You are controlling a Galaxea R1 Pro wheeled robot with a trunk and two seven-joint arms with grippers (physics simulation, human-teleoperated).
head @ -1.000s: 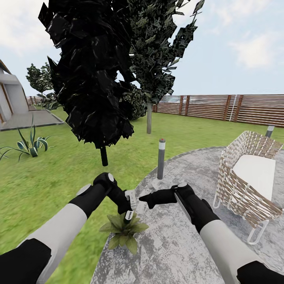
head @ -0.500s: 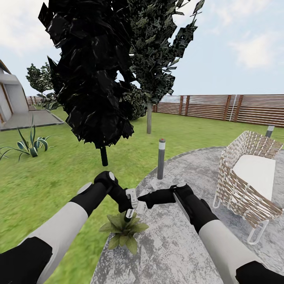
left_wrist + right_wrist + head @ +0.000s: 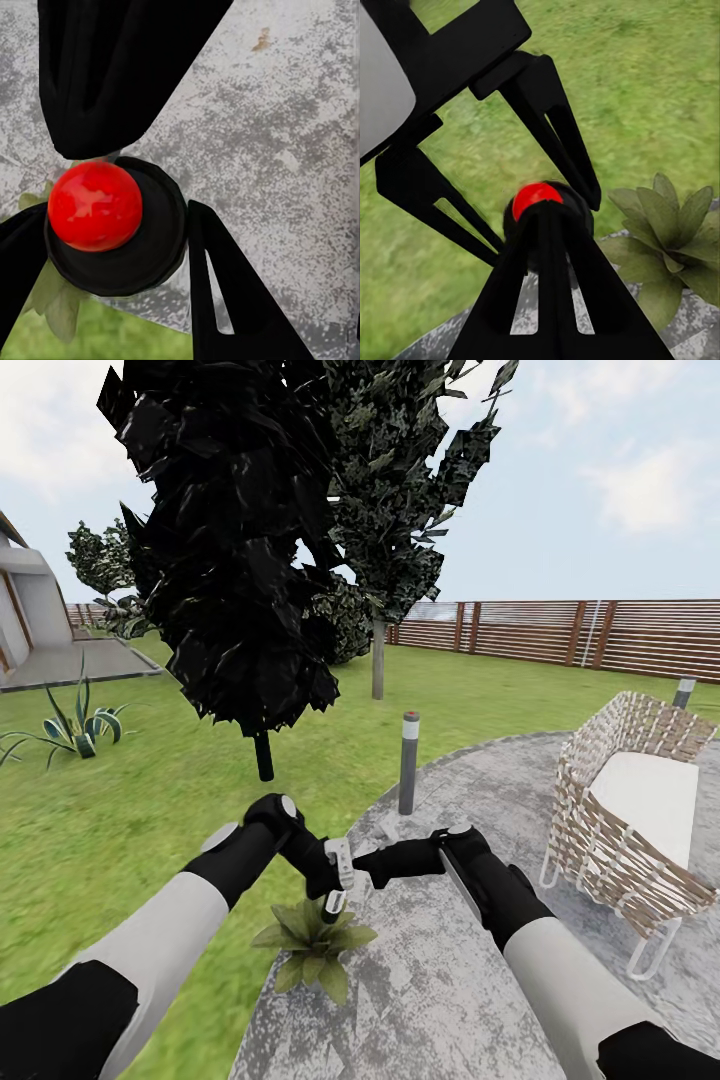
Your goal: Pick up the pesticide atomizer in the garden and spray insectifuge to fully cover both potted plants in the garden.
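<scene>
The pick-up looks done: the pesticide atomizer sits between the fingers of the left gripper, which is clamped on its dark body, the red top showing at centre left of the left wrist view. In the head view, low and centre, the bottle hangs directly over one potted plant, a rosette at the edge of the round grey patio where it meets the lawn. The right gripper comes in just beside the bottle, one finger lying across its red cap in the right wrist view; whether its jaws are apart or together I cannot tell. Spraying this plant appears to be the step in hand, and no spray is visible. A second potted plant remains to be treated.
</scene>
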